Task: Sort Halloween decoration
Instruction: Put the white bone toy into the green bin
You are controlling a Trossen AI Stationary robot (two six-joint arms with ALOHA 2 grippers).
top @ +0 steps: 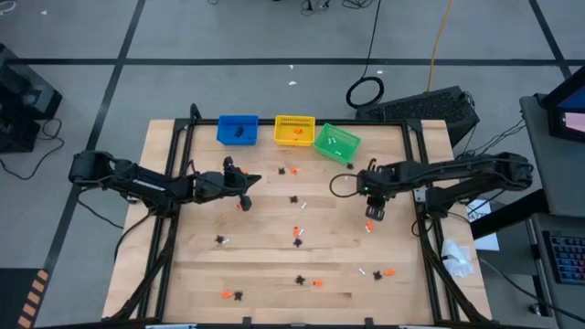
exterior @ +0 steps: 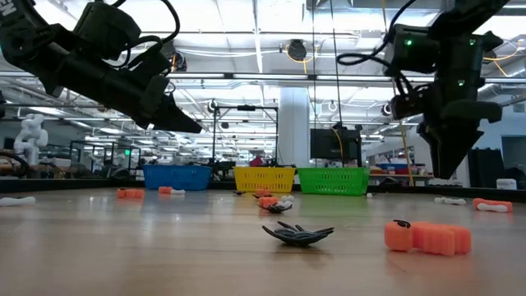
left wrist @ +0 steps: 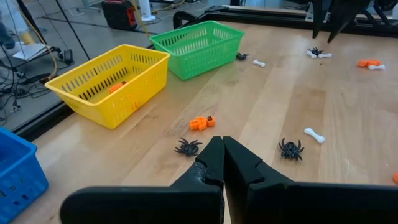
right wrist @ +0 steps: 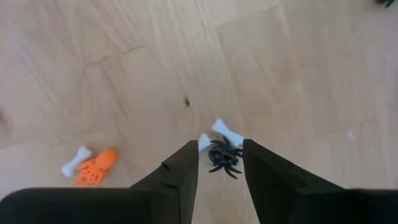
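Small black spiders, orange figures and white bones lie scattered over the wooden table (top: pixel 274 265). My right gripper (right wrist: pixel 217 146) hangs open above the table's right half, fingers pointing down. A black spider (right wrist: pixel 224 158) and a white bone (right wrist: pixel 225 132) lie on the wood below it, and the spider shows between the fingers, untouched. An orange figure with a bone (right wrist: pixel 93 168) lies beside them. My left gripper (left wrist: pixel 222 142) is shut and empty, held in the air over the table's left-centre (top: pixel 251 179). Beyond it lie two spiders (left wrist: pixel 186 147) (left wrist: pixel 290 149) and an orange figure (left wrist: pixel 202 122).
The blue bin (top: pixel 238 129), yellow bin (top: pixel 294 130) and green bin (top: pixel 336 142) stand in a row along the table's far edge; the yellow bin holds an orange piece (left wrist: pixel 116 88). More trinkets lie toward the near edge (top: pixel 302 279). Black cables run past the table's far side.
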